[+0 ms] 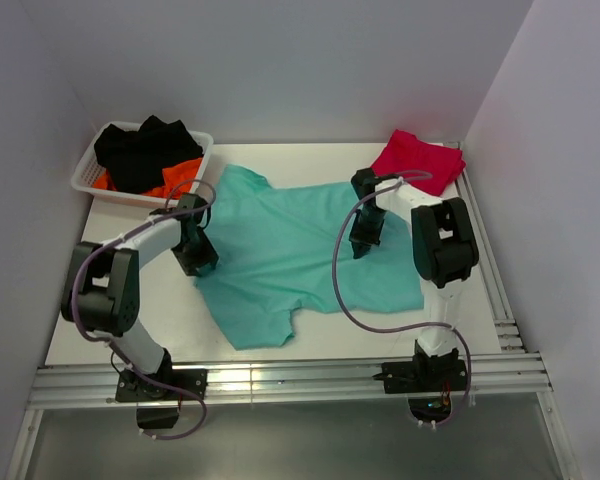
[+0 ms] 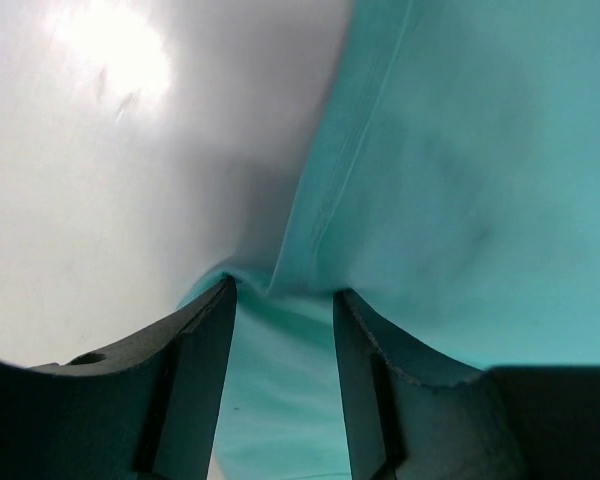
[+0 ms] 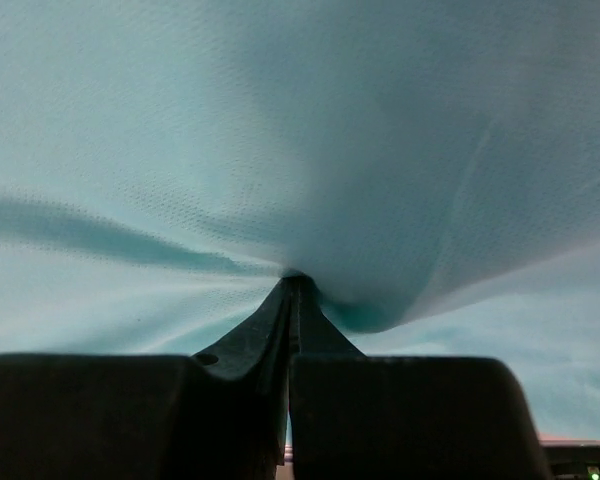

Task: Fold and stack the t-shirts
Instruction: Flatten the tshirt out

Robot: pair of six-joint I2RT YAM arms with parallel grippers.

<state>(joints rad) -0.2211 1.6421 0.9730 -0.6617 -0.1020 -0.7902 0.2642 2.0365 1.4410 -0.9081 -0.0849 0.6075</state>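
A teal-green t-shirt (image 1: 290,255) lies spread out in the middle of the table. A crimson-red t-shirt (image 1: 417,160) lies folded at the back right. My left gripper (image 1: 200,266) is at the teal shirt's left edge. In the left wrist view it (image 2: 285,300) is open, and its jaws straddle the hemmed edge of the shirt (image 2: 460,180), with fabric between them. My right gripper (image 1: 361,249) is over the shirt's right half. In the right wrist view it (image 3: 295,287) is shut, pinching a raised peak of teal fabric (image 3: 300,150).
A white basket (image 1: 85,178) at the back left holds black (image 1: 145,150) and orange (image 1: 175,178) clothes. White walls close in the table on three sides. A metal rail (image 1: 280,380) runs along the near edge.
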